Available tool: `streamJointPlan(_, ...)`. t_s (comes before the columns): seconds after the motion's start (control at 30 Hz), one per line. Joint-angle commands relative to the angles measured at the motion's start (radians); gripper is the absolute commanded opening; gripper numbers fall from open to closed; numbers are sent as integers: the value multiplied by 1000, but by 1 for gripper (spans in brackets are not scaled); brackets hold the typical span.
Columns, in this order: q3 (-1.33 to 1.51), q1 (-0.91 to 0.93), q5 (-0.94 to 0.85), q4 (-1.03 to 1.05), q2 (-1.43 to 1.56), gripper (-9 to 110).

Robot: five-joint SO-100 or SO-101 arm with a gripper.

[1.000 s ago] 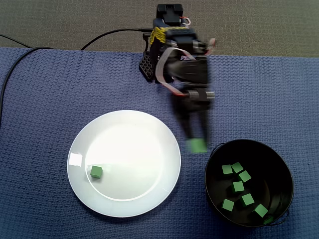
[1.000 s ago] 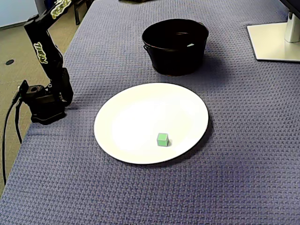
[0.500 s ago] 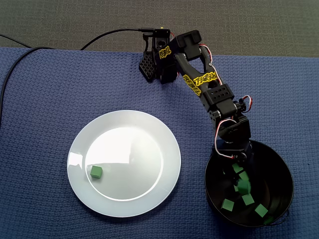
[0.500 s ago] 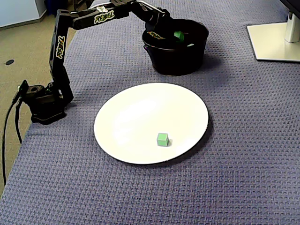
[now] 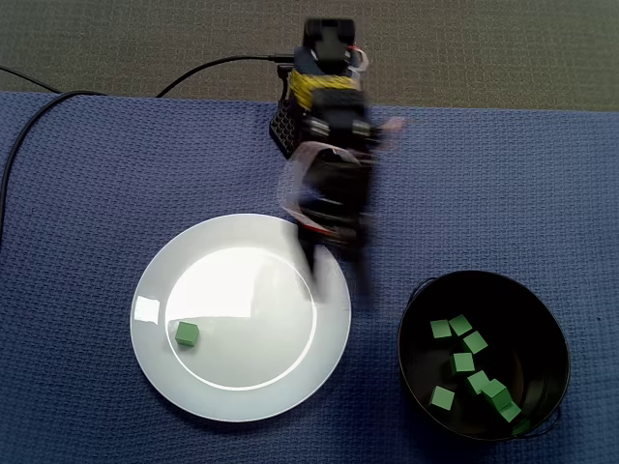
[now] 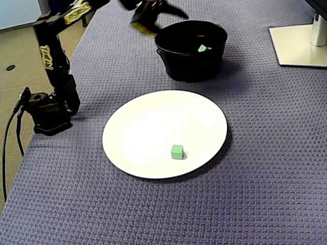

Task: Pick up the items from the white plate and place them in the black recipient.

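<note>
Because the arm is smeared with motion blur in both fixed views, I cannot tell whether its jaws are parted or closed, and nothing green shows between them. Big to small:

- Blue woven cloth covers the table, with the arm's base at its far edge in the top-down fixed view.
- White plate lies flat, left of centre in that view.
- Black recipient stands just right of the plate, not touching it.
- Gripper is blurred above the plate's right rim, well apart from the target.
- Several green cubes already lie in the recipient.
- One green cube is left on the plate, near its lower-left edge, on the side away from the base. It looks like the last pick.

Risks, as I judge them:
- The plate is glossy and the cube is small, so a finger landing off-centre would likely shove it along rather than pinch it.
- It sits close to the rim, so a push could send it onto the cloth.
- A finger pressing on the rim might tilt the plate.
- The reach looks long.

The cube has no long axis, since its sides look equal. It rests flat on one face, with its edges turned only slightly from the picture edges. Jaws should line up with a pair of faces, because a corner grip may pop it out.
</note>
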Motion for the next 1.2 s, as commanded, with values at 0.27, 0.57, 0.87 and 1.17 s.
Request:
streamJointPlan(0.27, 158, 466, 529, 48, -121, 27)
streamJointPlan(0.57, -6, 442, 630, 38, -382, 26)
streamJointPlan(0.87, -178, 420, 574, 25, -552, 25)
streamJointPlan(1.17, -227, 411, 554, -38, -683, 22)
